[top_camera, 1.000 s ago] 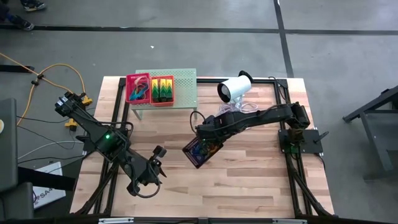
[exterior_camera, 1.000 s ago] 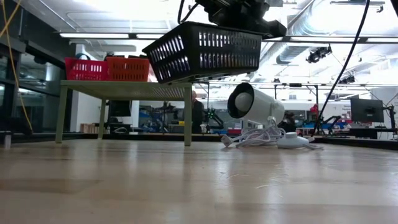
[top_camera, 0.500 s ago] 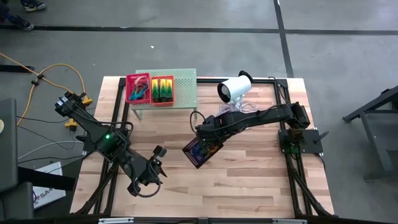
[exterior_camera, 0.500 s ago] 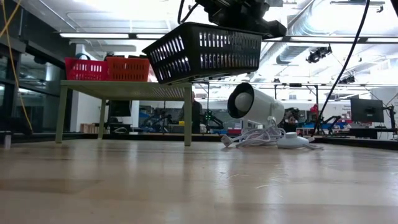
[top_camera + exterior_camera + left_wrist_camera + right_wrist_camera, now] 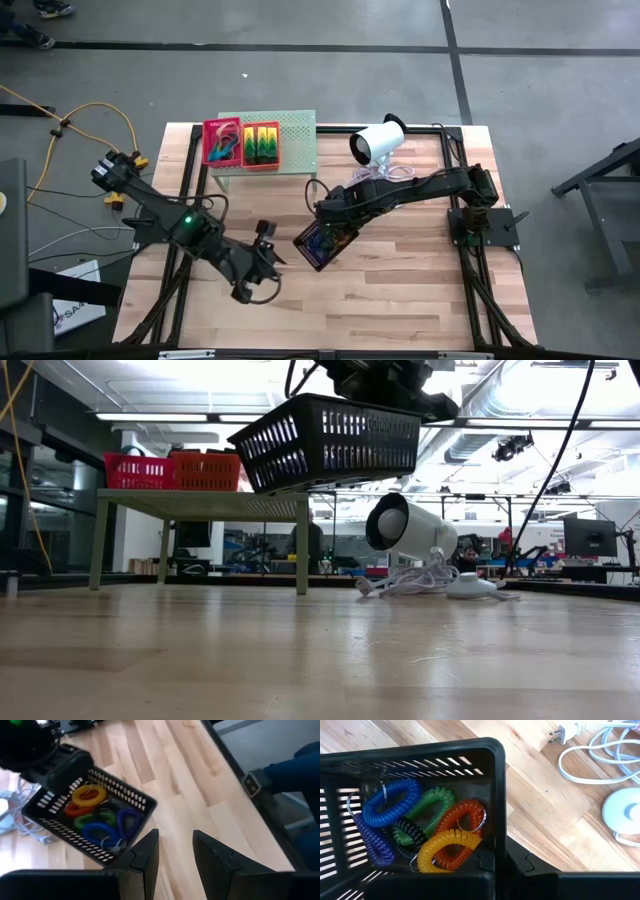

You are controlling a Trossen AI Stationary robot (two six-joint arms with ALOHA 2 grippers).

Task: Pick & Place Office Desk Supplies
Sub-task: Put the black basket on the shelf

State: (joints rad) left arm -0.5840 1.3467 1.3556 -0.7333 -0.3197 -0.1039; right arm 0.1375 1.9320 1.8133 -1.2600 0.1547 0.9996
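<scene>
Both jaws differ: right gripper [image 5: 322,222] clamps black basket [image 5: 325,243] rim; left gripper [image 5: 174,851] parted, empty.

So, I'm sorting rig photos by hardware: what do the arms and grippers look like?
Both arms are dark and jointed. The left arm carries a small green light. The left gripper has two flat, dark, angular fingers. A black cable loops beside the right arm.

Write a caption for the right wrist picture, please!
Right gripper holds the black basket of coloured coil loops above the wooden table.
</scene>
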